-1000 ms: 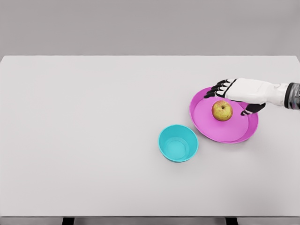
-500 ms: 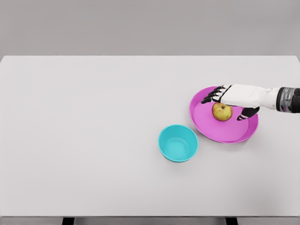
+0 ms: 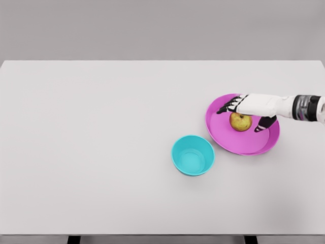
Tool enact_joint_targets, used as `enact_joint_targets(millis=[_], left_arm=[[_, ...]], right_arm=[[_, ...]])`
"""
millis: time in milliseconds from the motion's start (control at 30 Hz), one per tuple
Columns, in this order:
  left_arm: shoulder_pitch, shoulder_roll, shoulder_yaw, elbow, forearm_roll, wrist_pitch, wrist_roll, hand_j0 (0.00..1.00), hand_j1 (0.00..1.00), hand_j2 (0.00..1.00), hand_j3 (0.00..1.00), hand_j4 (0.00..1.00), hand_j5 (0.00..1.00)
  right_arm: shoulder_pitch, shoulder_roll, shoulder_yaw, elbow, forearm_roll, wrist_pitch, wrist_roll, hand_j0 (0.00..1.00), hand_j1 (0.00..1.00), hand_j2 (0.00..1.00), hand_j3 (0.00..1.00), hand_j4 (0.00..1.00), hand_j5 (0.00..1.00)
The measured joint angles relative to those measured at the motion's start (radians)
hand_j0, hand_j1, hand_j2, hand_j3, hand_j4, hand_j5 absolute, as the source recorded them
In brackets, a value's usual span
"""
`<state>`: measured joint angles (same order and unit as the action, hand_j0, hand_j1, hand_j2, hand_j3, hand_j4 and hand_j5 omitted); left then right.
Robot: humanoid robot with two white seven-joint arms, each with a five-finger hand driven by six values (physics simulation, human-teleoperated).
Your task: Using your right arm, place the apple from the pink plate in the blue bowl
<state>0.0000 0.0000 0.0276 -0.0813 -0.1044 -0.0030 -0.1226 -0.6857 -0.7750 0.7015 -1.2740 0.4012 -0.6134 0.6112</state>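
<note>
Our right hand (image 3: 252, 108) comes in from the right edge and sits low over the apple (image 3: 240, 122), palm down, white back hiding the upper part of the fruit. The dark fingers (image 3: 228, 105) reach past the apple on its far-left side, spread and only lightly bent; the thumb (image 3: 265, 123) drops down on the near-right side, just beside the fruit. So the digits bracket the apple but we judge they have not closed on it: hand apart, no grip that we can confirm, and whether any pad touches the skin we cannot tell from this view. Directly beneath the hand the apple rests on the pink plate (image 3: 238, 145), toward the plate's far half, not lifted. Nearer us and to the left of the hand stands the blue bowl (image 3: 193, 155), upright, holding nothing, its rim near the plate's edge but apart from it. All of this lies on the white bench (image 3: 101, 127). No left arm shows. Progress, as we read it: approach done, grasp not yet made; closing, lifting, carrying the short way to the bowl and releasing are all left.
</note>
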Motion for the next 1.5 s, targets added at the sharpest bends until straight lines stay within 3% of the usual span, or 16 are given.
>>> enact_joint_targets(millis=[100, 133, 267, 500, 933, 1500], left_arm=[[0.0, 0.0, 0.0, 0.0, 0.0, 0.0, 0.0, 1.0, 1.0, 1.0, 1.0, 1.0, 1.0], [0.0, 0.0, 0.0, 0.0, 0.0, 0.0, 0.0, 1.0, 1.0, 1.0, 1.0, 1.0, 1.0], [0.0, 0.0, 0.0, 0.0, 0.0, 0.0, 0.0, 1.0, 1.0, 1.0, 1.0, 1.0, 1.0], [0.0, 0.0, 0.0, 0.0, 0.0, 0.0, 0.0, 1.0, 1.0, 1.0, 1.0, 1.0, 1.0], [0.0, 0.0, 0.0, 0.0, 0.0, 0.0, 0.0, 1.0, 1.0, 1.0, 1.0, 1.0, 1.0], [0.0, 0.0, 0.0, 0.0, 0.0, 0.0, 0.0, 1.0, 1.0, 1.0, 1.0, 1.0, 1.0]], right_arm=[[0.0, 0.003, 0.008, 0.007, 0.0, 0.0, 0.0, 0.95, 0.95, 0.95, 0.95, 0.95, 0.95], [0.0, 0.003, 0.01, 0.009, 0.0, 0.0, 0.0, 0.83, 0.83, 0.83, 0.83, 0.83, 0.83], [0.0, 0.003, 0.014, 0.013, 0.0, 0.0, 0.0, 0.63, 0.63, 0.63, 0.63, 0.63, 0.63], [0.0, 0.003, 0.015, 0.014, -0.001, 0.001, 0.0, 0.49, 0.49, 0.49, 0.49, 0.49, 0.49], [-0.023, -0.008, 0.002, -0.041, 0.003, 0.0, 0.0, 0.5, 0.5, 0.5, 0.5, 0.5, 0.5], [0.009, -0.065, -0.027, -0.352, 0.001, 0.0, 0.0, 0.5, 0.5, 0.5, 0.5, 0.5, 0.5]])
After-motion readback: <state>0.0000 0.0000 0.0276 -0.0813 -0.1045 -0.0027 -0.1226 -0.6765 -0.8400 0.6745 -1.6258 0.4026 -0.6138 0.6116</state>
